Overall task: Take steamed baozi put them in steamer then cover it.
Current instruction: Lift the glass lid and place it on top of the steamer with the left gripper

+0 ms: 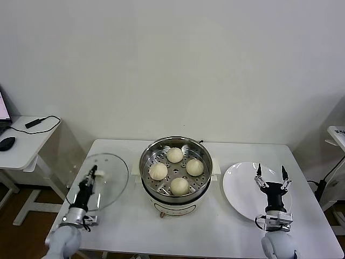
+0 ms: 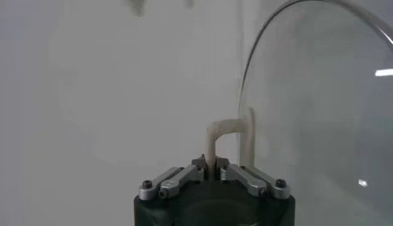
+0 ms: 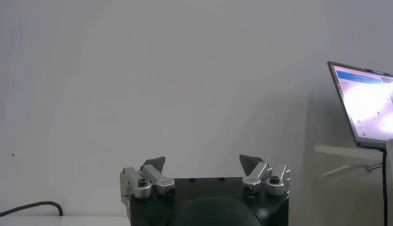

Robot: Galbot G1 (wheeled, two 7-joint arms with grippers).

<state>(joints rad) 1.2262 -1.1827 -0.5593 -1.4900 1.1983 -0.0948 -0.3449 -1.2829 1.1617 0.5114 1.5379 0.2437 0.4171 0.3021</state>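
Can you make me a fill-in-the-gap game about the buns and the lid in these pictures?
1. The number of baozi sitting in the steamer is ____.
2. The left gripper is shut on the handle of the ____.
3. The right gripper is open above the white ____.
4. The steamer has no cover on it, so its top is ____.

Missing words: four; cover; plate; open
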